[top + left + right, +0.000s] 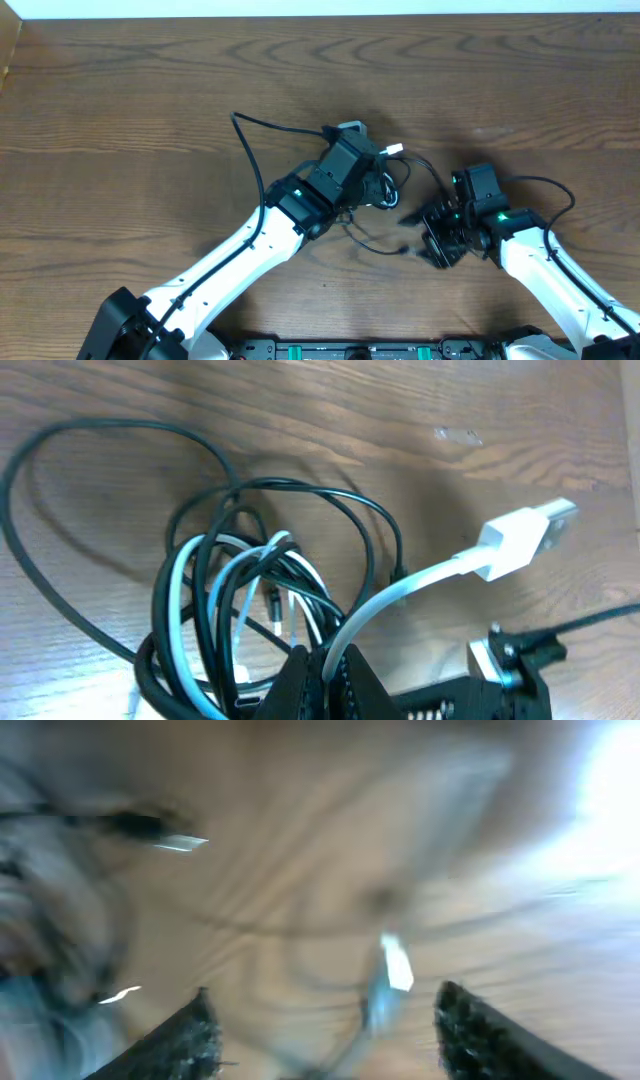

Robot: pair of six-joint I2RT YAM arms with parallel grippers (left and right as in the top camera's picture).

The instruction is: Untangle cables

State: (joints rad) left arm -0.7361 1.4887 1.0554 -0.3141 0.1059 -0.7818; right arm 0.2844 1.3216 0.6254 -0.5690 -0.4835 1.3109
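Left gripper (pixel 322 656): jaws closed on tangled cables (pixel 215 575), white plug (pixel 522 534) projecting beyond and right of tips. Right gripper (pixel 325 1005): jaws wide apart; view blurred, pale plug (pixel 396 965) apparently between them, ungripped.

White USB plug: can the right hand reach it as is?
Probably yes. The white USB plug sticks out of the black-and-white cable tangle uncovered, and the open right hand is lower down, a short way off.

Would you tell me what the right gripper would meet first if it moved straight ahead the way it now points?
Most likely the thin cable with a pale plug, lying just ahead between the right gripper's open fingers; motion blur leaves depth uncertain.
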